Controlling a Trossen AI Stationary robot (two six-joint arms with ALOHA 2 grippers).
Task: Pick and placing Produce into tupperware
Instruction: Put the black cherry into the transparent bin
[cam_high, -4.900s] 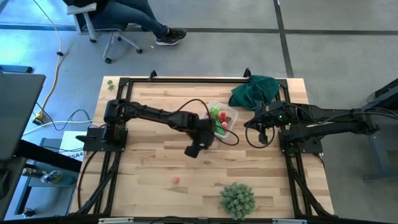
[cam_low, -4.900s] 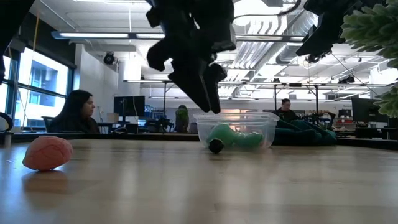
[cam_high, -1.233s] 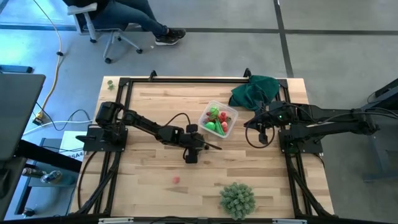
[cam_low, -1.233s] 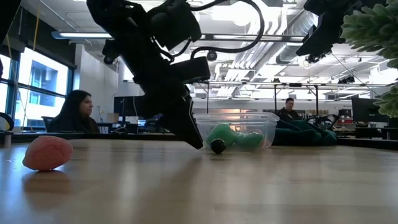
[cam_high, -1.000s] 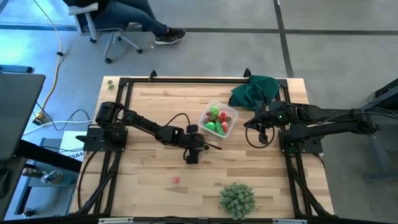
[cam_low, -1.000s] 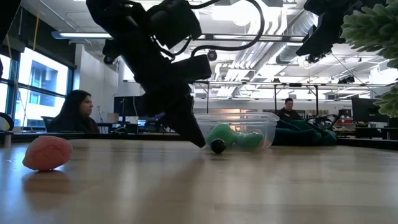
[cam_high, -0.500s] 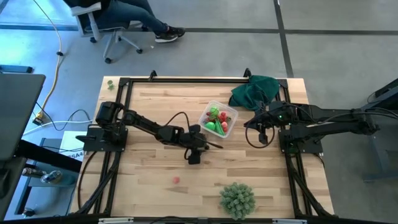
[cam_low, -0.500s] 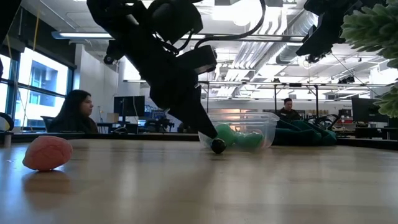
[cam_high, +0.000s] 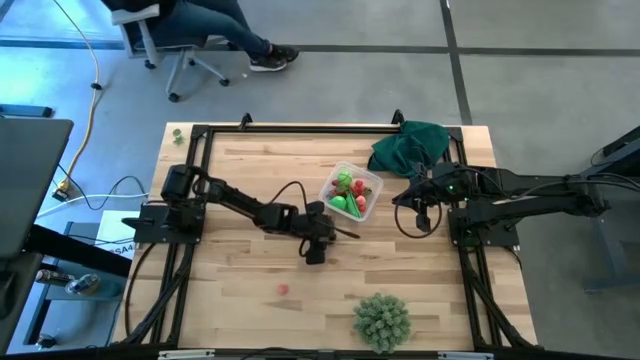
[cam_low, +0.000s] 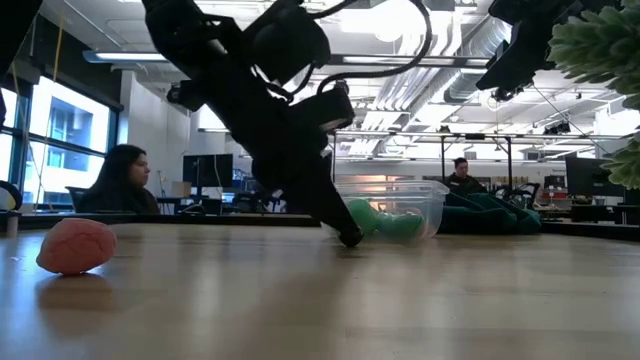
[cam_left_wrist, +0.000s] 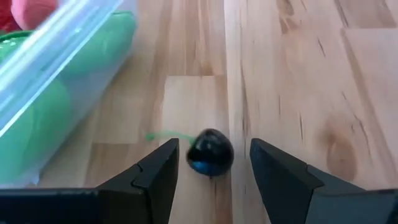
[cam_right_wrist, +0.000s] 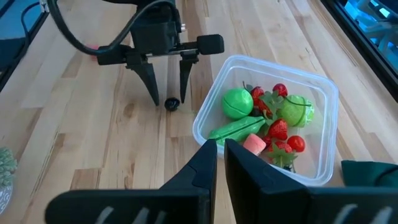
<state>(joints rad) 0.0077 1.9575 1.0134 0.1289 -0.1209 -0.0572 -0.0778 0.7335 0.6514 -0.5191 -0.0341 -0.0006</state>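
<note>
The left gripper (cam_left_wrist: 211, 163) is down on the table (cam_high: 420, 290) with its fingers open around a little dark berry (cam_left_wrist: 210, 152) just beside the tupperware (cam_right_wrist: 267, 118), so next it should squeeze shut and lift it in.

Dark green cloth (cam_high: 411, 146) at the table's far right corner, pale-green spiky ball (cam_high: 381, 320) at the near edge

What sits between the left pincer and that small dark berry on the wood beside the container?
Nothing visible. The left pincer already straddles the small dark round berry, open fingers on either side. The clear plastic tupperware container stands close beside it.
</note>
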